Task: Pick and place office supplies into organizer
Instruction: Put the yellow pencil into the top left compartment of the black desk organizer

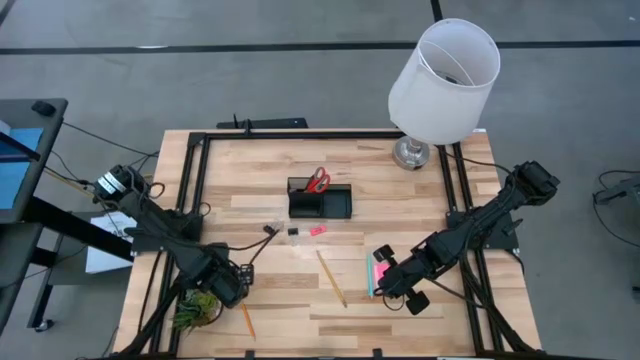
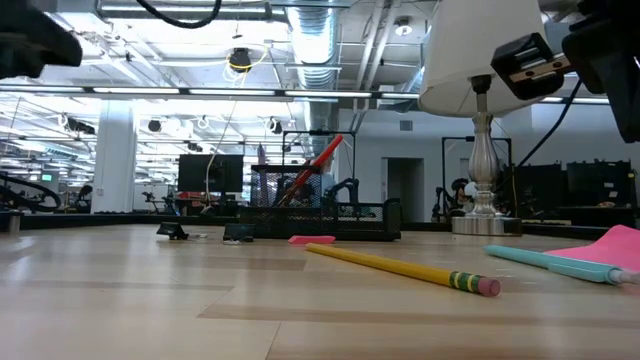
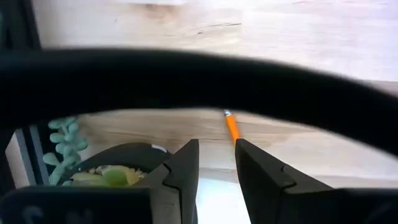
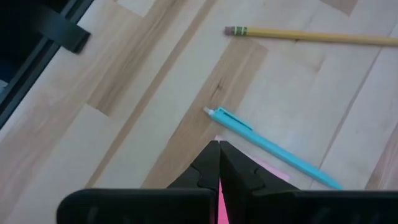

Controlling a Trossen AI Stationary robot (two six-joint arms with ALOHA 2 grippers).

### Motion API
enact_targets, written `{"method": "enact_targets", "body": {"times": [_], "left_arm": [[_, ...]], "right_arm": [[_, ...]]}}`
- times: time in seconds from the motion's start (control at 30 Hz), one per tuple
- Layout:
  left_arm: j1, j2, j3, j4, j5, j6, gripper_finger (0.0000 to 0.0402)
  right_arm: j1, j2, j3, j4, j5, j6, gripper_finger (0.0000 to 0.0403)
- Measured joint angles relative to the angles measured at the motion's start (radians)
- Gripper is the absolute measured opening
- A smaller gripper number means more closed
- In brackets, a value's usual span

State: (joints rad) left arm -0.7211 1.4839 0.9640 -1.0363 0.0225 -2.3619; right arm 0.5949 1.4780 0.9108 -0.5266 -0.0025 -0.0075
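on table: 1 yellow pencil (image 1: 332, 278) | 1 teal pen (image 4: 273, 148) | 1 organizer (image 1: 320, 203)

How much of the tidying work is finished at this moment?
Done: only the red-handled scissors stand in the organizer. In hand: the right gripper is shut on the sticky pad. Left: yellow pencil, teal pen, orange pencil, eraser.

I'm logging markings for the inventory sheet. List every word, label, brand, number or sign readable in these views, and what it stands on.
None can be read.
Yellow pencil: no print visible on its barrel.
Teal pen: plain, no lettering shows.
Pink sticky pad: blank.
Black organizer and the red-handled scissors in it: no label visible.
White lamp: no marking.
Background room in the low view: any signs are too small to read.
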Motion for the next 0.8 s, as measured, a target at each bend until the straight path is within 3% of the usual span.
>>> {"method": "enact_targets", "body": {"times": [0.23,0.63,0.8], "left_arm": [[0.016,0.115,0.000,0.062,0.008,0.034,0.0096],[0.038,0.166,0.000,0.061,-0.011,-0.030,0.0096],[0.039,0.227,0.001,0.077,0.065,-0.026,0.0096]], "right_arm": [[-0.004,0.000,0.000,-0.020,0.001,-0.001,0.0001],[-0.048,0.000,0.000,-0.023,0.000,-0.046,0.0001],[-0.049,0.000,0.000,-0.023,0.000,-0.046,0.0001]]}}
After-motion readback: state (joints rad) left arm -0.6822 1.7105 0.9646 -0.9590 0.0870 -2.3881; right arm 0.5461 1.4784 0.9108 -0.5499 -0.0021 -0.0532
